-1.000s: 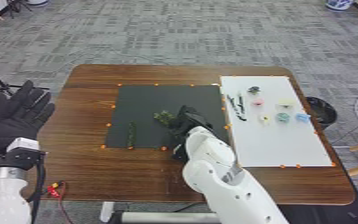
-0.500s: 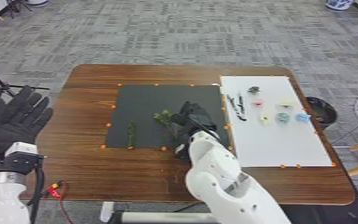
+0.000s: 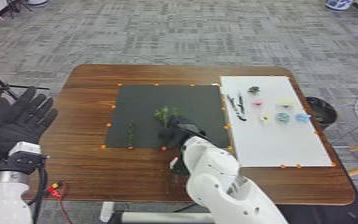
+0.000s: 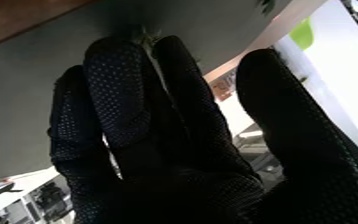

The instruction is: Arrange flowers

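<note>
Flowers (image 3: 302, 117) on the white board (image 3: 286, 147); leafy sprig (image 3: 165, 114) on the black mat (image 3: 153, 95) beside the right hand (image 3: 179, 130), fingers extended, somewhat apart: best settled by light nudges low on the stem, leaves uncrushed.

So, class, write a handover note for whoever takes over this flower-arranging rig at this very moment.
Black-gloved left hand: open, beside the table's left edge.
Black-gloved right hand: fingers straight, low over the flat black mat, next to the bushy green sprig.
Done: that sprig and the thin green stem are on the mat.
Left: the small pink flower, pale yellow flower and light blue flower are among the pieces on the white sheet; they probably go onto the mat next.
</note>
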Motion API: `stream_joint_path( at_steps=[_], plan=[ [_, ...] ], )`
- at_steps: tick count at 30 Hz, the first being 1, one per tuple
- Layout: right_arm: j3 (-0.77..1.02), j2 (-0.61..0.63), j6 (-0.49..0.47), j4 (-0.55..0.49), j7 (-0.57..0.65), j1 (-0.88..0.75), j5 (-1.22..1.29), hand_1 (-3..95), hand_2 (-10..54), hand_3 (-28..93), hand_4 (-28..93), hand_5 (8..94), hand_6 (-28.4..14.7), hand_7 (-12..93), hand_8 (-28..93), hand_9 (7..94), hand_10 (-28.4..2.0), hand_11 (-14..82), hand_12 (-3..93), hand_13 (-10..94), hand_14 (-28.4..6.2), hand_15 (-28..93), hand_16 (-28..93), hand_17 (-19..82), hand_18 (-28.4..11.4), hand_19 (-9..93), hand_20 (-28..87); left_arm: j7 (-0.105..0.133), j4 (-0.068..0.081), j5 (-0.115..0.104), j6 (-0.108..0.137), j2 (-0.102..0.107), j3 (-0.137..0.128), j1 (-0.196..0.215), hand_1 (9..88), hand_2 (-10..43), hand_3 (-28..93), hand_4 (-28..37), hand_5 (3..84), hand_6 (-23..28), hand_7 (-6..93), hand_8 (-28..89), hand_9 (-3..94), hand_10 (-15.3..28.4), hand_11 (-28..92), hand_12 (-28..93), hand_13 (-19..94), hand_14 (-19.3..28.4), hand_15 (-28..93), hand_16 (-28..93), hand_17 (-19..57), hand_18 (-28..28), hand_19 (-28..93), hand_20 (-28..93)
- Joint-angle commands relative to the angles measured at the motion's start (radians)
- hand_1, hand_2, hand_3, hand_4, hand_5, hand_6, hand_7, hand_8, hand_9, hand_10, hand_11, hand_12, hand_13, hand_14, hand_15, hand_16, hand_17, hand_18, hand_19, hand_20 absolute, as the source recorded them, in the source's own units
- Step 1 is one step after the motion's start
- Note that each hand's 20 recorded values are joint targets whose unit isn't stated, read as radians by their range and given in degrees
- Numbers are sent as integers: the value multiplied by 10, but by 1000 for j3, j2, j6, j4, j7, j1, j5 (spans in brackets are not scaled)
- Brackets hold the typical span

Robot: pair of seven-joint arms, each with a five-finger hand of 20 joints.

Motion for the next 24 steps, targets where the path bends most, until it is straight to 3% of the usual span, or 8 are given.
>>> stream_joint_path(
  at_steps=[1, 5, 9, 15, 20, 22, 24],
  plan=[
    [-24, 3, -22, -38, -5, -15, 13, 307, 88, 724, -151, 625, -109, 140, -80, 582, -238, 151, 172, 601, -171, 648, 272, 320, -275, 858, 244, -14, 11, -11, -16, 2, 4, 0, 247, 154, 664, -283, 379, 90, 83, -83, 303, 168, 172, 78, 216, 161, 203, -36, -109, 145, 355, 71],
    [-28, 12, -38, -60, 4, -19, 47, 309, 89, 720, -152, 638, -114, 131, -80, 591, -238, 153, 172, 602, -173, 647, 269, 319, -275, 857, 246, -12, 12, -9, -20, 2, -2, 1, 247, 155, 663, -283, 379, 90, 83, -82, 303, 169, 172, 78, 215, 161, 201, -35, -109, 145, 355, 71],
    [-13, 16, -7, -82, 15, -25, 120, 309, 89, 720, -152, 641, -126, 109, -81, 602, -236, 156, 171, 605, -172, 645, 266, 321, -275, 855, 247, -15, 15, -9, -30, -1, -4, 1, 247, 155, 663, -283, 379, 90, 83, -82, 303, 168, 172, 79, 216, 161, 200, -35, -111, 146, 356, 72],
    [28, 14, 49, -113, 9, -33, 242, 316, 88, 726, -153, 643, -128, 100, -79, 605, -234, 157, 170, 608, -168, 635, 262, 321, -271, 846, 244, -11, 9, -8, -26, -9, -10, 16, 245, 155, 665, -283, 379, 90, 83, -82, 303, 168, 173, 79, 216, 161, 200, -34, -110, 145, 354, 71],
    [23, 12, 50, -112, 55, -23, 174, 316, 89, 730, -154, 641, -111, 147, -64, 604, -228, 163, 172, 610, -166, 628, 261, 321, -270, 842, 243, -11, 12, -8, -27, -12, -5, 9, 245, 155, 664, -283, 379, 89, 84, -83, 303, 168, 173, 79, 216, 161, 201, -34, -110, 145, 354, 72],
    [10, 18, 97, -105, 36, -23, 110, 312, 89, 728, -152, 641, -106, 172, -61, 613, -228, 170, 174, 620, -165, 631, 260, 328, -273, 851, 245, -11, 12, -7, -27, -8, -5, 9, 245, 155, 665, -283, 379, 89, 84, -83, 303, 168, 173, 79, 215, 161, 202, -34, -110, 145, 354, 72],
    [11, 20, 67, -103, 10, -20, 76, 310, 85, 724, -149, 637, -98, 185, -64, 628, -230, 181, 180, 626, -163, 636, 262, 333, -276, 858, 245, -9, 8, -7, -24, -11, -9, 17, 247, 155, 662, -283, 379, 89, 84, -83, 302, 167, 173, 78, 216, 160, 201, -35, -110, 145, 354, 72]
  ],
)
